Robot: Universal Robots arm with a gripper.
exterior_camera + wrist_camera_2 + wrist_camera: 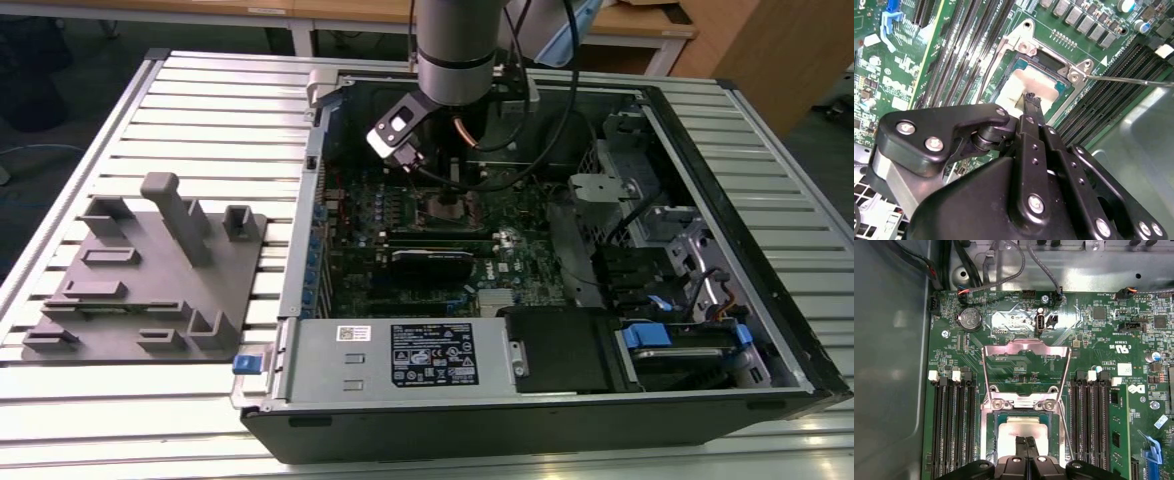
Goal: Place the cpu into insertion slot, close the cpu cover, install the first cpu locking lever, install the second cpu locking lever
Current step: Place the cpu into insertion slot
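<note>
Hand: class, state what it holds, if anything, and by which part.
Nothing: the hand is shut and empty, above the cpu, which lies in the insertion slot.

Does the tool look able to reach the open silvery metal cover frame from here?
Likely yes: the tool hangs over the silver-grey square chip, and the silvery metal cover frame stands flipped open beyond, nothing between.
</note>
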